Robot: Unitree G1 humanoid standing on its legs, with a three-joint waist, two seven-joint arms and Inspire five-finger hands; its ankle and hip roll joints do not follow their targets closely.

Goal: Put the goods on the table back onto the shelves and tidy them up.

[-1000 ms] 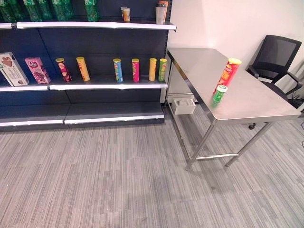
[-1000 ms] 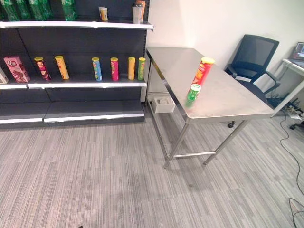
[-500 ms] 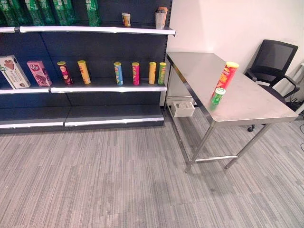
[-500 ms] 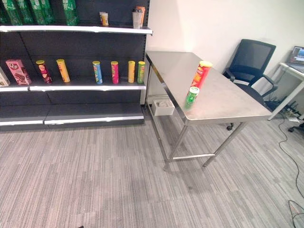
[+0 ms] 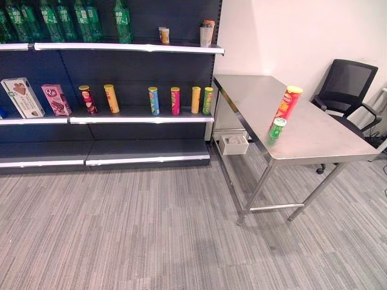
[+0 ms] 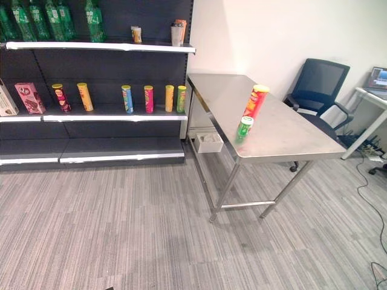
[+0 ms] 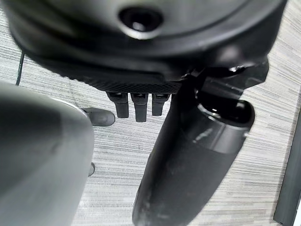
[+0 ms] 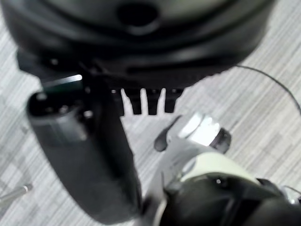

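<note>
Shelves (image 5: 121, 119) at left: green bottles (image 5: 60, 21) on top tier, 2 boxes (image 5: 36, 99) and 6 upright tubes (image 5: 154, 100) on mid tier, 2 small cups (image 5: 205, 33) at top tier's right end. Table (image 5: 314, 136), steel, stands just right of shelves w/ tall red tube (image 5: 288, 103) and short green can (image 5: 276, 129) upright near its front edge, close together; white bin (image 5: 233, 144) under it, black chair (image 5: 347, 87) behind. Left hand (image 7: 136, 106) and right hand (image 8: 148, 101) hang over carpet in wrist views, fingers straight, holding nothing.
</note>
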